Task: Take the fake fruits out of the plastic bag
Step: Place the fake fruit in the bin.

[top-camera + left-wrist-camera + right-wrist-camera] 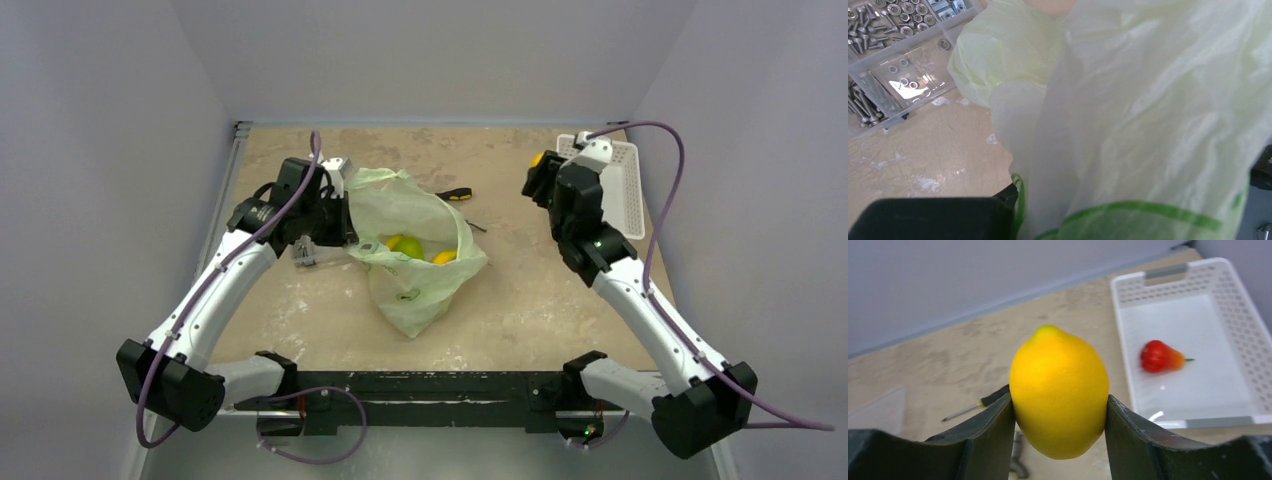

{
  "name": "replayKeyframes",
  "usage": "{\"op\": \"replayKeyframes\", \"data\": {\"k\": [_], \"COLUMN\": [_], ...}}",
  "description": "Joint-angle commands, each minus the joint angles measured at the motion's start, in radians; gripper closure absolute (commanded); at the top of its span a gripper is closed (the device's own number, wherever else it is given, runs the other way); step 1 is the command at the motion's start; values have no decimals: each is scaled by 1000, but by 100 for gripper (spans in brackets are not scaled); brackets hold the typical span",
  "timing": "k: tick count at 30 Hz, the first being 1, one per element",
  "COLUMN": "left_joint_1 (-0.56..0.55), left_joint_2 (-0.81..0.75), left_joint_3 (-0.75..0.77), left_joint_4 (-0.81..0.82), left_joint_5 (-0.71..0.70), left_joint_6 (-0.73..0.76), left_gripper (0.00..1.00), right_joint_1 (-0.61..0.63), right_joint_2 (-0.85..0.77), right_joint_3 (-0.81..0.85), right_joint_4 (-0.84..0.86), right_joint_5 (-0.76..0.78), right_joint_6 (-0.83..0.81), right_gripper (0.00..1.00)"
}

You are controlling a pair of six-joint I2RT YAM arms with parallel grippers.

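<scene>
Slippage is the main risk. Right gripper (1058, 401) grasps lemon (1058, 385) by its glossy sides only, so it could squirt out short of basket (1248, 335) ahead-right, where red fruit (1159, 356) lies. Left gripper (343, 236), clenched on bag (420, 215), may lose the thin film, so the mouth could collapse over fruits (410, 246) beyond.

Crumpled pale-green plastic bag (415, 290) mid-table, green and yellow fruits (410, 246) inside; lemon (1059, 392) aloft.

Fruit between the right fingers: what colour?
Yellow lemon with a greenish tip; shows best in the right wrist view.
</scene>
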Motion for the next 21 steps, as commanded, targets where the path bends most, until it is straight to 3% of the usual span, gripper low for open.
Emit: {"op": "replayKeyframes", "data": {"k": [1,10,14,21], "left_joint_1": [1,1,-1,-1], "left_joint_2": [-2,-6,-12,2], "left_joint_3": [-53,-110,-131,-125], "left_joint_4": [78,109,109,109], "left_joint_5": [-8,0,-22,42], "left_joint_6": [37,46,39,19], "left_gripper": [100,100,100,100], "right_joint_1": [-234,-473,-545,-571], "right_joint_2": [81,467,602,642], "right_joint_3": [-5,198,312,252], "right_joint_4": [-34,-72,-168,-152], "right_joint_5": [30,26,21,32], "right_joint_6": [50,82,73,50], "right_gripper": [100,100,100,99]}}
